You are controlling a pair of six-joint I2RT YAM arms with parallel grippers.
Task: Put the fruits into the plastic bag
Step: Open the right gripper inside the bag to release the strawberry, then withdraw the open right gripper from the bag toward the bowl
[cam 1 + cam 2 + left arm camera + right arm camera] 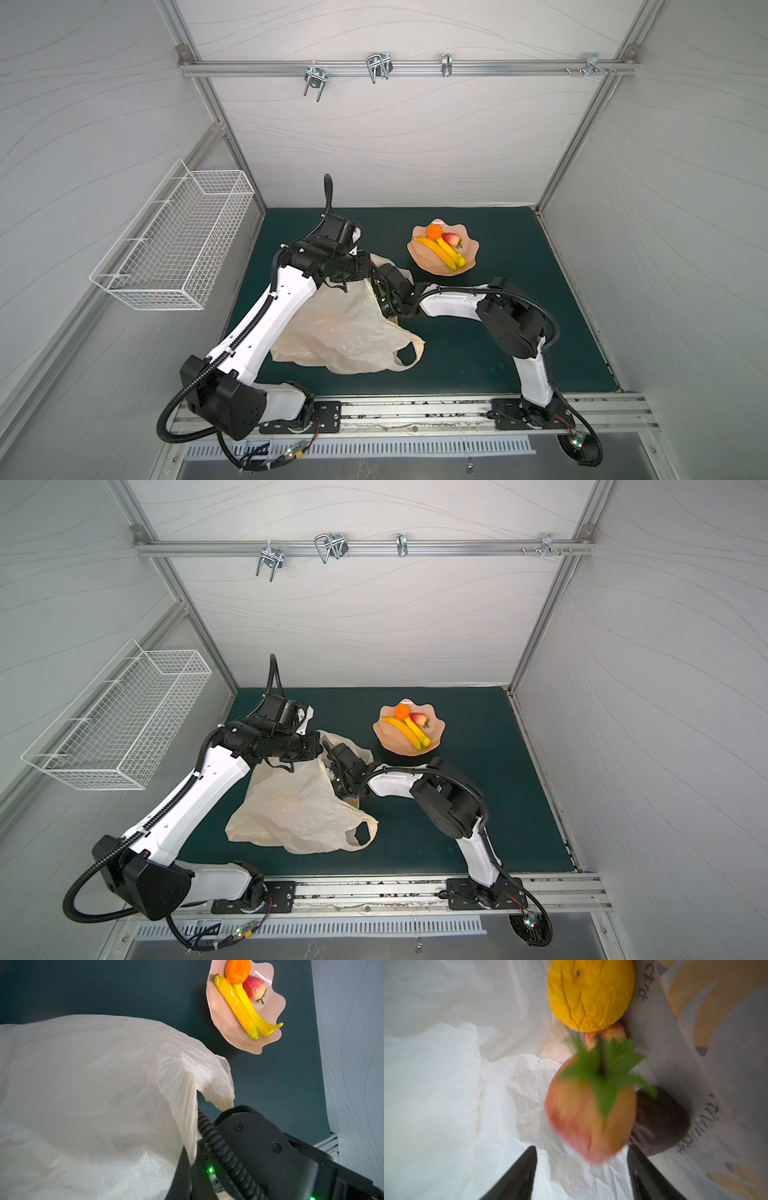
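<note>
Drop step: right gripper (pixel 581 1148) standing spread inside plastic bag (pixel 345 328), releasing strawberry (pixel 591 1109); left gripper (pixel 354 244) pinching bag rim. Next likely calling for retracting, fetching banana (pixel 446 251).

A dark green mat (pixel 478 353) carries the plastic bag (pixel 345 328) and pink bowl (pixel 428 259).
</note>
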